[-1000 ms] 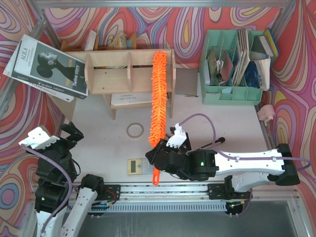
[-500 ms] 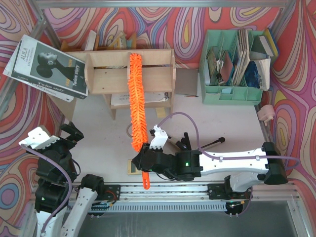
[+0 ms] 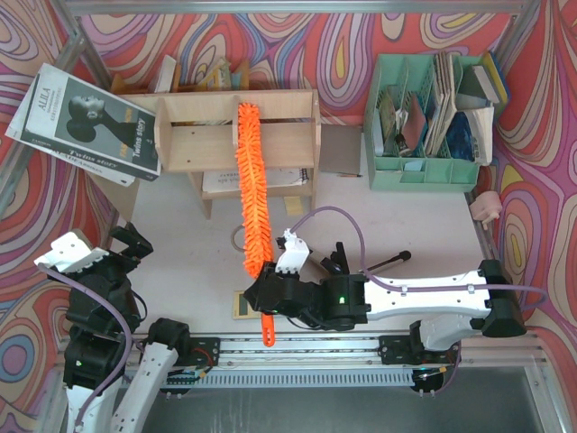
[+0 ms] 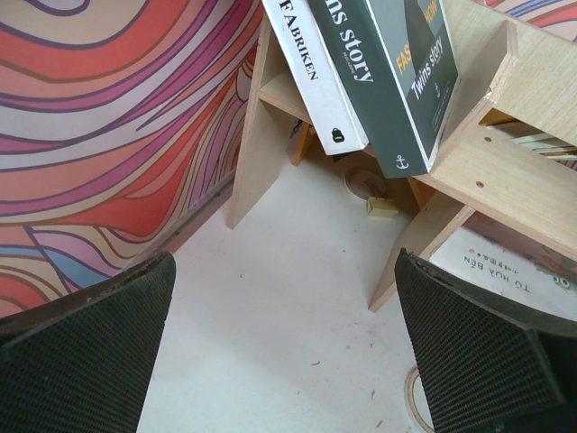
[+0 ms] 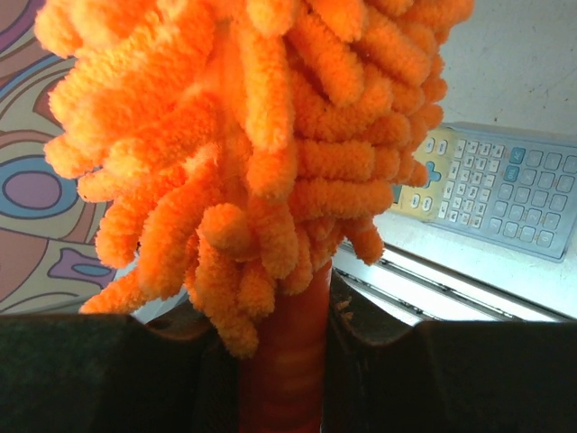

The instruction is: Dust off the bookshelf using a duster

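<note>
The plywood bookshelf (image 3: 198,126) stands at the back left; its leg and side show in the left wrist view (image 4: 491,153). My right gripper (image 3: 263,293) is shut on the handle of the orange duster (image 3: 252,185). The fluffy head reaches up over the shelf's middle-right part, its tip at the top board. In the right wrist view the duster (image 5: 261,135) fills the frame, its handle pinched in my right gripper (image 5: 281,379). My left gripper (image 3: 126,248) is open and empty near the table's left front, also in the left wrist view (image 4: 284,361).
A large book (image 3: 86,122) leans against the shelf's left end. A mint-green file organiser (image 3: 433,122) stands at back right. A grey calculator (image 5: 487,189) lies by the right gripper. A ring (image 3: 240,236) lies in front of the shelf.
The right arm swept the duster left from the shelf's right divider to its middle, tilting the head slightly left. The left arm has not moved.
</note>
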### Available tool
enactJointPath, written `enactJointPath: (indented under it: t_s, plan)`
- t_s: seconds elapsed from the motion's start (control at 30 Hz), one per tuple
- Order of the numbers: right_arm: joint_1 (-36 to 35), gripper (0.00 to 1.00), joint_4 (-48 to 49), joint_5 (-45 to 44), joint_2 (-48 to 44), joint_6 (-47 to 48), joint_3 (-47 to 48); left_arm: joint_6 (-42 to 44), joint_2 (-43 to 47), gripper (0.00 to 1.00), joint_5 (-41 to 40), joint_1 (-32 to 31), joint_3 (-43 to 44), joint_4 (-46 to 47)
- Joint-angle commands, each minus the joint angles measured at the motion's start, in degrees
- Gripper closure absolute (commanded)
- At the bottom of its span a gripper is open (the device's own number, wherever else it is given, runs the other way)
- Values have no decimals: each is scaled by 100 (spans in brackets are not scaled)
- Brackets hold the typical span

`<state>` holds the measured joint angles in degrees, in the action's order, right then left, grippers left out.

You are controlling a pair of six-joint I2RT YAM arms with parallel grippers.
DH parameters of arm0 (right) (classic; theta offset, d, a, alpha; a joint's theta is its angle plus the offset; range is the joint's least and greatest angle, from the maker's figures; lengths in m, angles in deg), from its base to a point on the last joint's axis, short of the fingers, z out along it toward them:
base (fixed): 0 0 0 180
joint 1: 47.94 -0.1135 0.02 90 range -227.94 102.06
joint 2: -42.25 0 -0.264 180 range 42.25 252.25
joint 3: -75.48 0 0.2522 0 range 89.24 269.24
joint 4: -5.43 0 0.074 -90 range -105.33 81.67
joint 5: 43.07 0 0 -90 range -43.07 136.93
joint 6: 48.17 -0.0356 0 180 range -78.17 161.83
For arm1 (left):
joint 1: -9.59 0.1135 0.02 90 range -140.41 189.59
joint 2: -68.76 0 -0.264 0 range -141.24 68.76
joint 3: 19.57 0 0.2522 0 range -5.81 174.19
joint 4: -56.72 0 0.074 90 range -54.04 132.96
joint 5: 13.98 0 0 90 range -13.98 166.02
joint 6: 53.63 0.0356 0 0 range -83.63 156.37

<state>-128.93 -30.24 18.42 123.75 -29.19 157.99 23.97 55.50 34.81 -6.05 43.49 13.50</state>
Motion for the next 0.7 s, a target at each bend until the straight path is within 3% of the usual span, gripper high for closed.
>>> enactJointPath:
  t_s: [0.0,0.43,0.67]
  plan:
    - [32,100,-132,-77,-56,-171,22,16,25,1,-58,35,72,-25]
    - [113,100,-878,-818,-864,-1631,-648,8,56,2,-71,35,78,-25]
    - [112,100,-130,-268,-395,-553,-290,6,26,1,-62,35,71,-24]
